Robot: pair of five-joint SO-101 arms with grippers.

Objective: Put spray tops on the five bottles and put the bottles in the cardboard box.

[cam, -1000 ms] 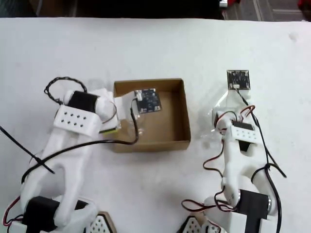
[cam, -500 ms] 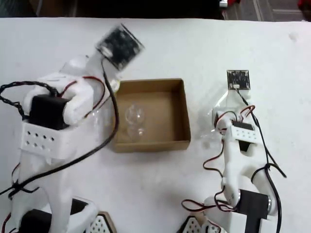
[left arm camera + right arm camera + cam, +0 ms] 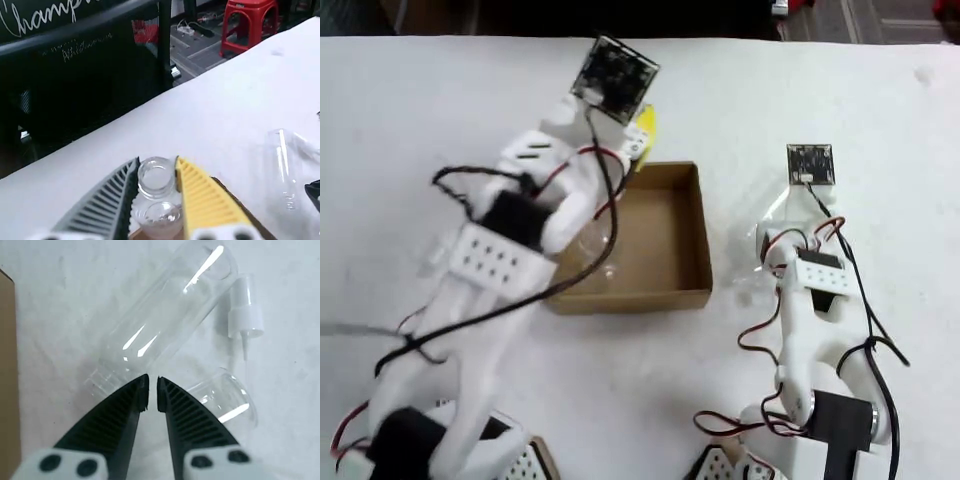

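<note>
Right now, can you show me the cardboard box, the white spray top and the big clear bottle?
cardboard box (image 3: 704, 230), high view, on its right wall.
spray top (image 3: 245, 320), right wrist view, on its white collar.
big clear bottle (image 3: 170, 315), right wrist view, middle of its side.

On the table (image 3: 440, 100), in the middle, a cardboard box (image 3: 665, 265). In its left half, partly under the left arm (image 3: 490, 270), bottles (image 3: 594, 240). Over the box's far left corner, the left gripper (image 3: 157, 164), with a bottle (image 3: 156, 181) right at its front. Beyond the table's far edge, a chair (image 3: 90, 75); farther right, a stool (image 3: 247, 22). Right of the box and apart from it, the right gripper (image 3: 148, 390), low over the table. Just ahead of it, a lying bottle (image 3: 165, 320), with the box on one side and a spray top (image 3: 245, 320) close on the other. Beside the gripper, on the side away from the box, a second bottle (image 3: 225, 400), nearer the arm than the spray top.
</note>
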